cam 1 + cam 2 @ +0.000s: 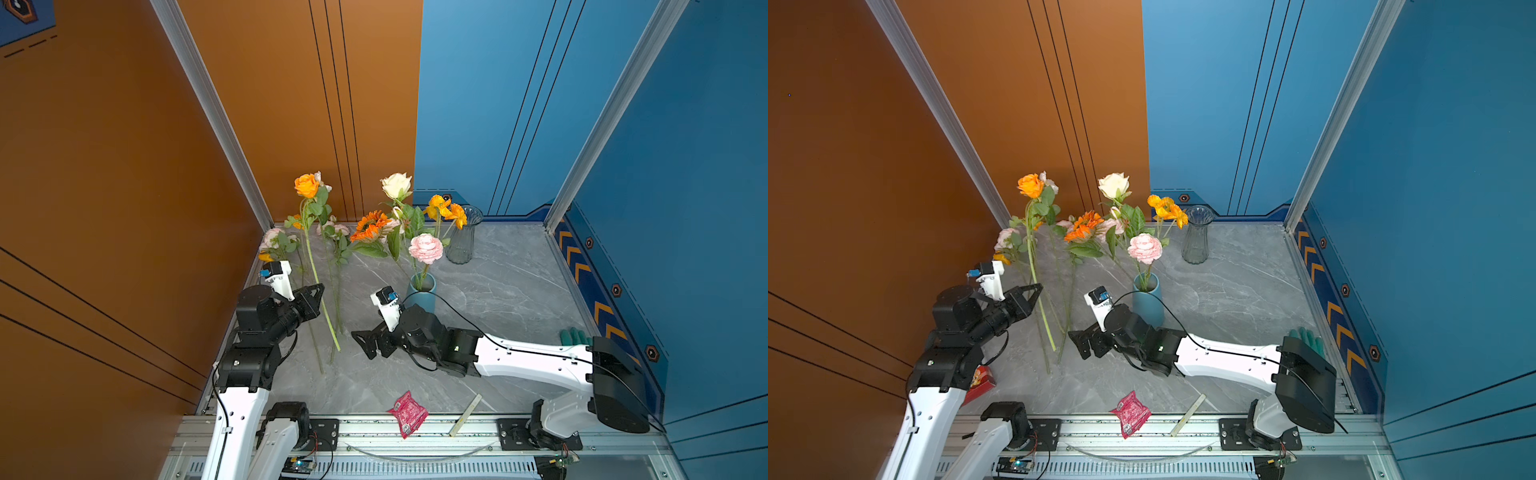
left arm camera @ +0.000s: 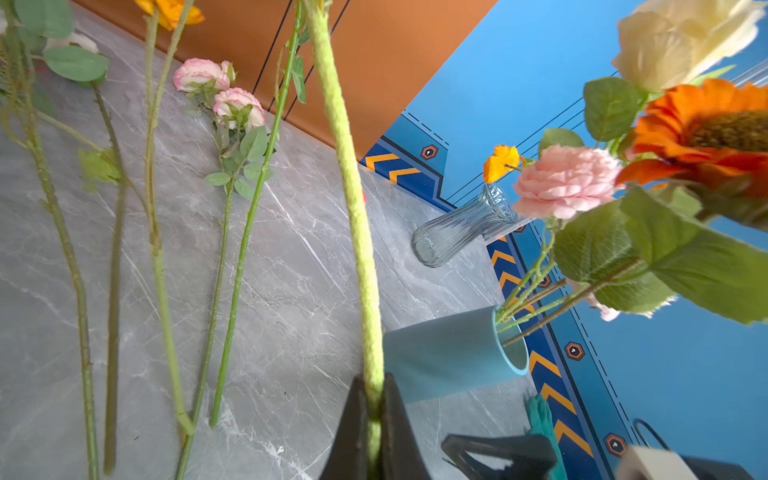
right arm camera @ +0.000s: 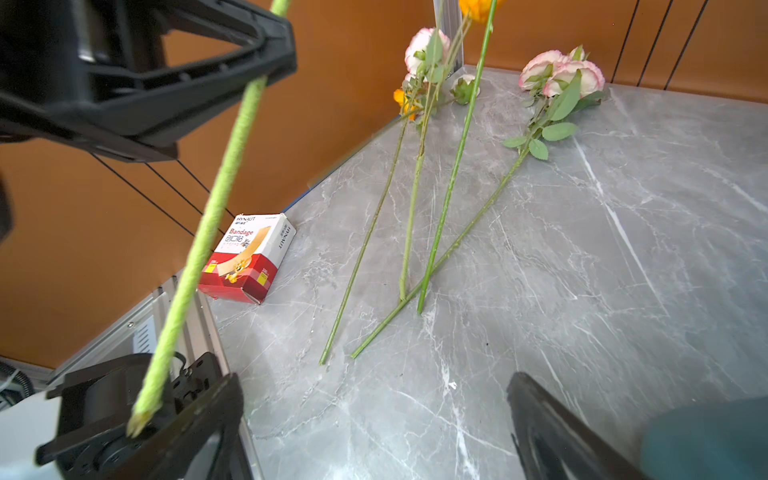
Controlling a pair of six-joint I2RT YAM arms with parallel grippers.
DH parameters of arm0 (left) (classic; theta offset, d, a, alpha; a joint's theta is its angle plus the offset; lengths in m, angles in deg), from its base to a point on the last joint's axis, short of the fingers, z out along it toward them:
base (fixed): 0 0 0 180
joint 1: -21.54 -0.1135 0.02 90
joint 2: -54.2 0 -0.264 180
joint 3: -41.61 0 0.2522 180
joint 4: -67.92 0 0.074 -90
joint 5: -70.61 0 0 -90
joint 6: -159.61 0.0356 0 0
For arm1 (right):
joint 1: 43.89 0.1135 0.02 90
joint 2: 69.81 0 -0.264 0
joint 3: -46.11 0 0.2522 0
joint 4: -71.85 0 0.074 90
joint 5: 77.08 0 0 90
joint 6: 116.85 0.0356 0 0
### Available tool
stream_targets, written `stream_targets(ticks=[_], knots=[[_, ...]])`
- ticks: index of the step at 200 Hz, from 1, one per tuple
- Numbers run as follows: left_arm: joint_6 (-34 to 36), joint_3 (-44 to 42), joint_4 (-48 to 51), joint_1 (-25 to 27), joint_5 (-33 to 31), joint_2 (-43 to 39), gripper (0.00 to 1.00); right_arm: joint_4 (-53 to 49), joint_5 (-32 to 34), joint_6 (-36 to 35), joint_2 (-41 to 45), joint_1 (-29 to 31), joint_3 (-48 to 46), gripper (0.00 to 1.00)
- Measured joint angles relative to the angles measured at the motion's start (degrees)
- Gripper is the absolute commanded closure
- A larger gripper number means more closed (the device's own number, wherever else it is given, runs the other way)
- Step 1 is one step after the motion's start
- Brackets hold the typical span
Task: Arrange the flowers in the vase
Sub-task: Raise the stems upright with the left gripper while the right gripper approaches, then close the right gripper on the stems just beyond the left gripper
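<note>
One flower is in hand. In a top view, the left gripper (image 1: 319,293), left of the blue vase (image 1: 422,299), is clamped on the stem (image 1: 310,253) of the upright orange rose (image 1: 306,185). Left wrist: lift until the stem clears the vase's rim. Right wrist: the right gripper (image 3: 374,380), fully spread and empty, sits just beside the cut end (image 3: 139,419); steer it in.

The left arm (image 1: 243,403) rises from the near left edge, and the left gripper (image 1: 319,289) points right, its jaws pinched on a flower stem (image 2: 357,216) (tips nearly meeting around it). The right arm (image 1: 532,359) lies low and stretches leftward from the near right. The right gripper (image 1: 362,345) gapes wide and holds nothing.
</note>
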Motion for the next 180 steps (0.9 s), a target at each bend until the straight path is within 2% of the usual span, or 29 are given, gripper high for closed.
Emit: stream_targets(ticks=[91, 150, 167, 180], knots=[[-1.29, 0.52, 8.02, 0.00, 2.58, -7.21, 1.00, 2.69, 6.19, 0.07, -21.46, -1.92, 13.00, 0.04], [-1.07, 1.60, 15.21, -0.02, 2.51, -9.31, 1.00, 3.56, 9.92, -0.44, -29.59, -3.34, 19.98, 0.03], [-1.05, 2.36, 16.52, -0.07, 2.51, -9.77, 1.00, 4.13, 10.36, -0.70, -30.69, -3.85, 20.98, 0.06], [-0.90, 2.73, 17.09, -0.07, 2.51, -10.01, 1.00, 4.55, 10.32, -0.98, -31.95, -4.42, 21.97, 0.18]])
